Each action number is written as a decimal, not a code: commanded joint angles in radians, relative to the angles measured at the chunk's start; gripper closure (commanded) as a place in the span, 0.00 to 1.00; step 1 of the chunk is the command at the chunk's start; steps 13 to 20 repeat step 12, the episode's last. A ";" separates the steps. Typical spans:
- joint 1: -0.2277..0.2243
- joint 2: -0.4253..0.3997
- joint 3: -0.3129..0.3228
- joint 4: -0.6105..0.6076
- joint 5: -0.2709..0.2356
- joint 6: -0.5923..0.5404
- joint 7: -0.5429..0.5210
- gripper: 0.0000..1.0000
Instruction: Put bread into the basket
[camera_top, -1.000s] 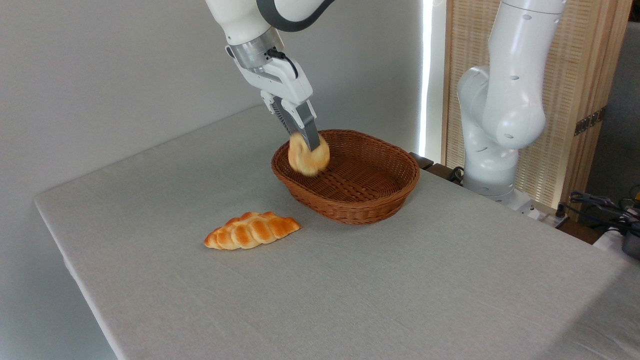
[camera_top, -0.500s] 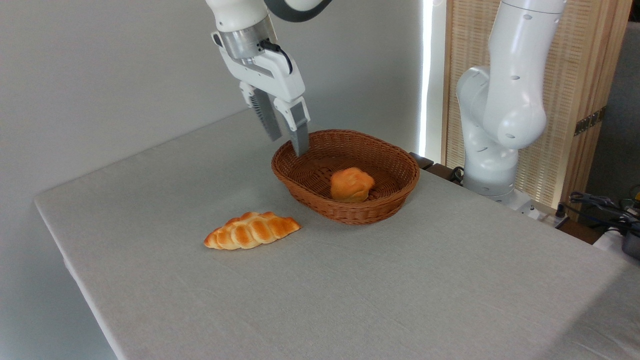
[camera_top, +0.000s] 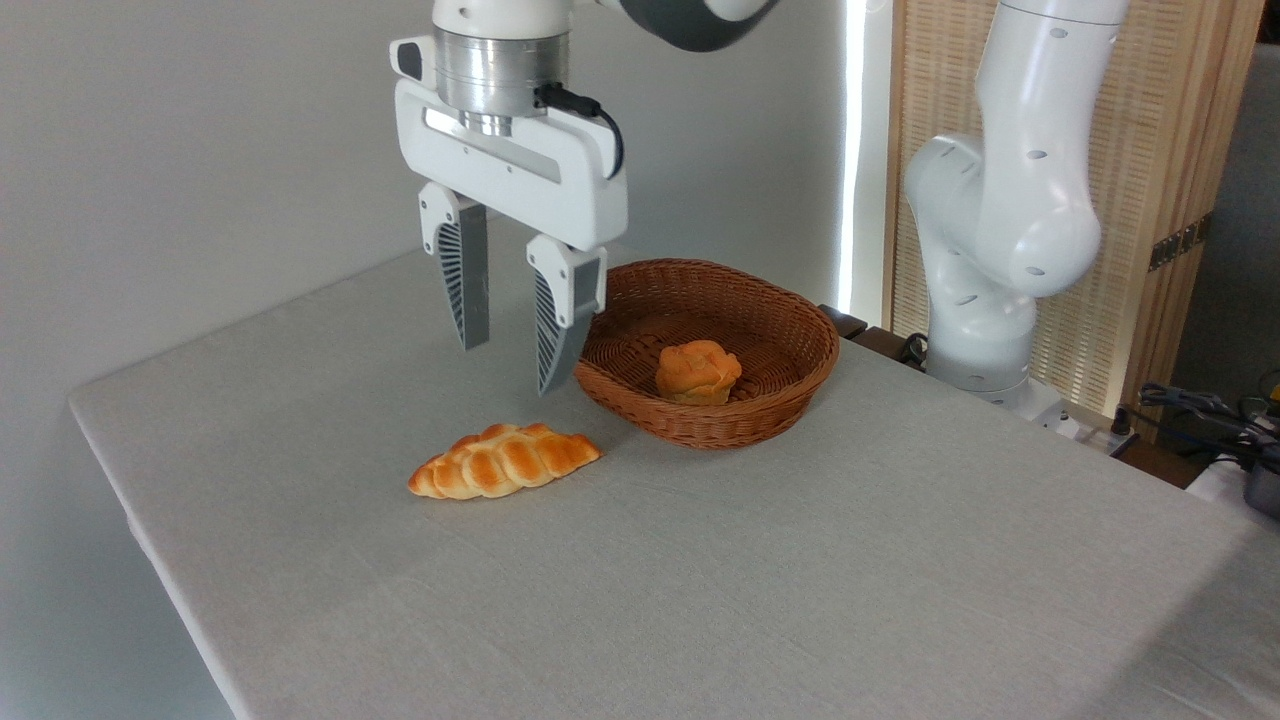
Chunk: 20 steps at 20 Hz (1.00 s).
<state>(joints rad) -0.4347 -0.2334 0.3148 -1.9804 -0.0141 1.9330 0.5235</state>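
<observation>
Two breads show on the table (camera_top: 800, 560). Nearest, a braided loaf (camera_top: 503, 460) lies on the cloth, at about eight o'clock from the basket (camera_top: 770, 415). Above and just behind the loaf hangs the gripper (camera_top: 510, 355), fingers spread apart, pointing down, holding nothing; its right finger (camera_top: 560, 320) hides the basket's rim at nine o'clock. Farther back, the bun (camera_top: 697, 372) sits inside the basket, near the middle. Beyond, at three o'clock, stands the arm's white base (camera_top: 990, 250).
</observation>
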 joint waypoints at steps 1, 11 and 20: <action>0.063 0.003 0.003 0.011 -0.009 0.015 0.122 0.00; 0.070 0.000 -0.003 0.015 -0.056 0.001 0.113 0.00; 0.083 -0.007 -0.008 0.015 -0.058 -0.002 0.116 0.00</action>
